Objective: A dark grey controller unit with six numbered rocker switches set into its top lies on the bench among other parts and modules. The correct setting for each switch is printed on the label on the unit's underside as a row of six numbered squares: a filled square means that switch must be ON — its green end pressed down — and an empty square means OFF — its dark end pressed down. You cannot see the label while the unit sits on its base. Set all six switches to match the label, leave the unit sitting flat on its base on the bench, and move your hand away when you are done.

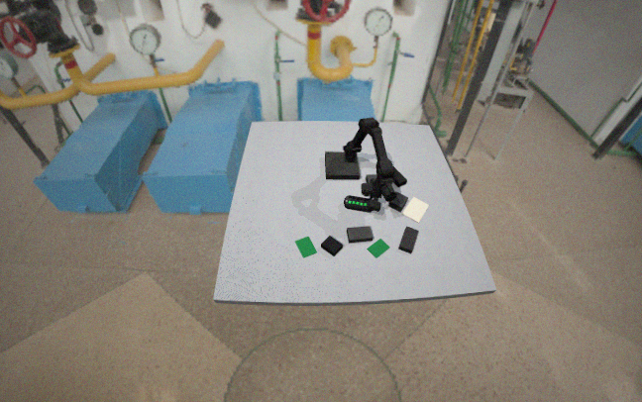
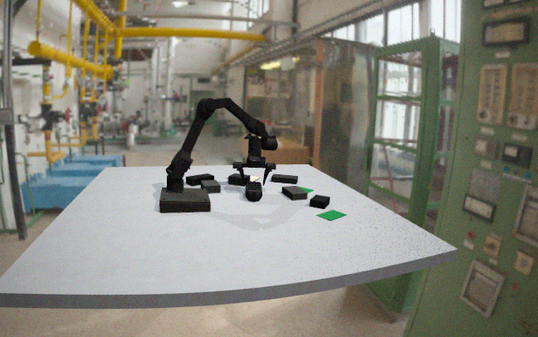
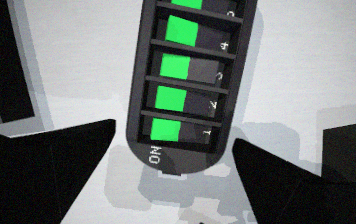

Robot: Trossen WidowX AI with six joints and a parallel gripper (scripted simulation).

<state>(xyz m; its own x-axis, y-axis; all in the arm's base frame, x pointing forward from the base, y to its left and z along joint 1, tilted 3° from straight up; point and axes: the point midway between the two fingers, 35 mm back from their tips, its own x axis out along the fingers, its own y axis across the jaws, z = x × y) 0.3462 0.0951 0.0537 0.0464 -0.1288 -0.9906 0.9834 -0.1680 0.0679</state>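
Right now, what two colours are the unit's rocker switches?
Green and dark grey, clearest in the wrist view.

Colours of the bench parts and the controller unit.
The controller unit point(image 1: 362, 206) point(image 2: 253, 192) point(image 3: 179, 161) is dark grey, its rocker switches point(image 3: 174, 66) each two-toned — bright green toward one side, dark grey toward the other — with white numerals and white "ON" lettering. The gripper point(image 2: 254, 166) point(image 3: 176, 135) and arm point(image 1: 380, 149) point(image 2: 193, 137) are black. The bench top point(image 1: 277, 277) point(image 2: 207, 257) is pale grey, speckled with fine dark dots toward one corner. Two flat pieces, a left-hand one point(image 1: 306, 247) point(image 2: 331, 215) and a right-hand one point(image 1: 378, 248) point(image 2: 306, 189), are plain green; a square sheet point(image 1: 415, 209) is plain cream.
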